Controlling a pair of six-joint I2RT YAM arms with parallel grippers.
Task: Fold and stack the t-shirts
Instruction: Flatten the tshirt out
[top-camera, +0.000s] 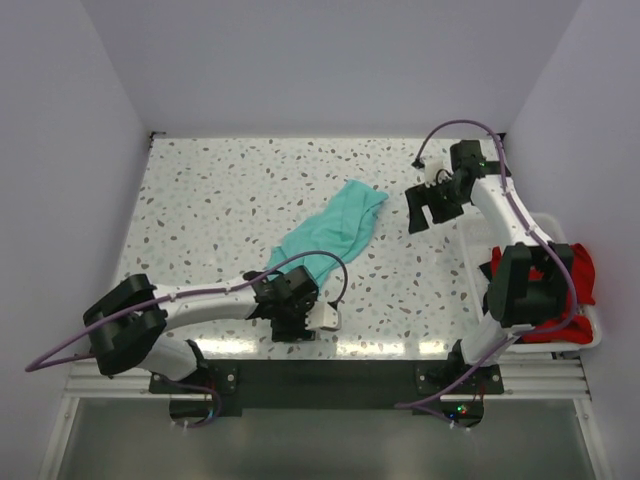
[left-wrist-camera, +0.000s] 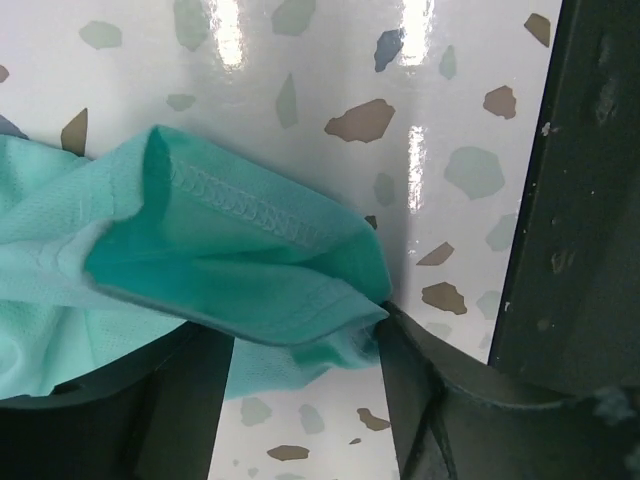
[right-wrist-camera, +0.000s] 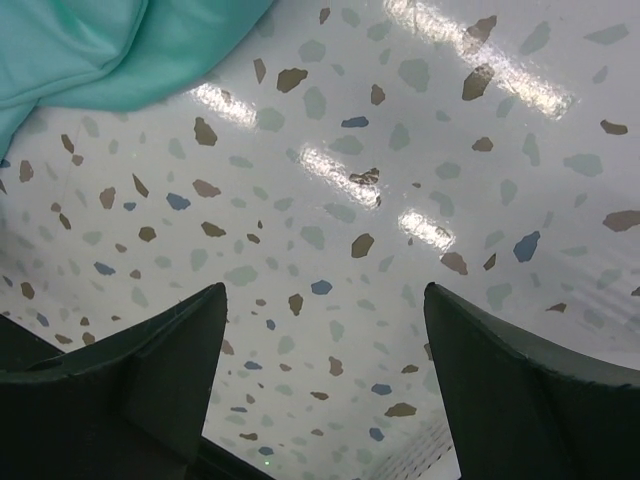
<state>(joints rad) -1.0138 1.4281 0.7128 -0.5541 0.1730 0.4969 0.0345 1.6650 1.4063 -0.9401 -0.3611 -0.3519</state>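
While your left gripper (top-camera: 292, 298) sits low by the near edge of the tabletop (top-camera: 200, 190), its jaws stand apart, with the hem of the teal shirt (top-camera: 335, 232) lying across the gap. Your right gripper (top-camera: 432, 208) hovers spread wide toward the far right corner, near that shirt's far end. Off the right edge, the red shirt (top-camera: 577, 272) lies in the basket (top-camera: 598, 328).
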